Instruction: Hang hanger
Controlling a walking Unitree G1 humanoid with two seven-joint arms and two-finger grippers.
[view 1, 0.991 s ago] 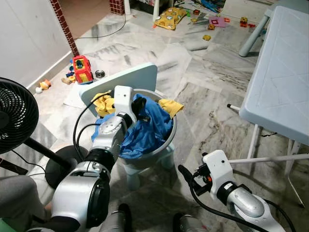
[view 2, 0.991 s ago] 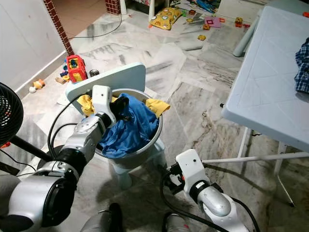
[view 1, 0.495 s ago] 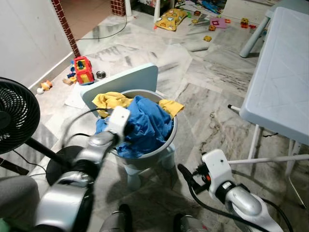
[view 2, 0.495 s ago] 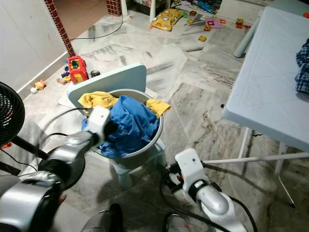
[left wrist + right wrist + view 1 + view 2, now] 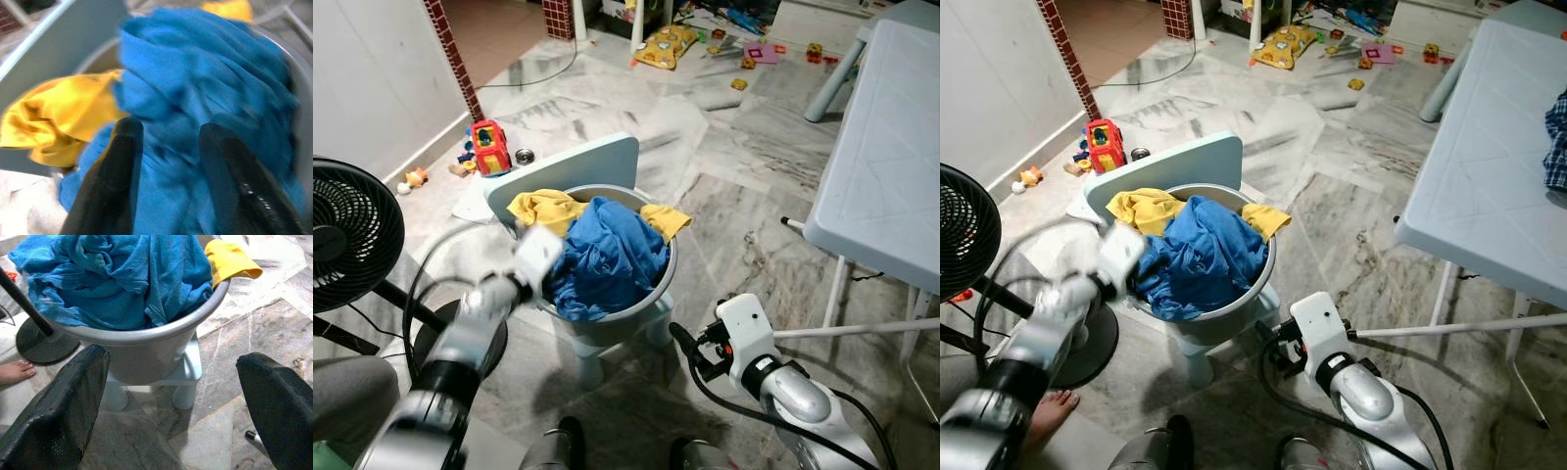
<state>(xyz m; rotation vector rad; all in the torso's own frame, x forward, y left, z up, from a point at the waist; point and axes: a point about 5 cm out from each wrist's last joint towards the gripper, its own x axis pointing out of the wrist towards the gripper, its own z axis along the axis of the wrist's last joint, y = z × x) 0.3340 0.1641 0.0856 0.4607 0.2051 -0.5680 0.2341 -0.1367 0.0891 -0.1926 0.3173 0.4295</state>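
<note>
A grey basin [image 5: 654, 292] stands on a small pale blue chair [image 5: 570, 166]. It holds a crumpled blue cloth [image 5: 609, 257] and a yellow cloth [image 5: 544, 208]. My left gripper [image 5: 171, 128] is open and holds nothing, its two fingers hovering just over the blue cloth near the yellow one. In the eye views the left arm [image 5: 494, 299] is blurred at the basin's near left rim. My right gripper [image 5: 172, 355] is wide open and well above the floor, facing the basin's side; its black fingers [image 5: 690, 351] are short of the chair legs.
A black floor fan [image 5: 342, 235] stands at my left, its round base [image 5: 46, 340] beside the chair. A person's bare foot [image 5: 1048, 409] is near that base. A white folding table [image 5: 886, 147] fills the right, with a checked garment [image 5: 1557, 137] on it. Toys [image 5: 489, 147] litter the floor behind.
My left arm has moved toward the basin's near left rim, still just over the blue cloth. The cloth stayed in the basin. The right arm barely moved.
</note>
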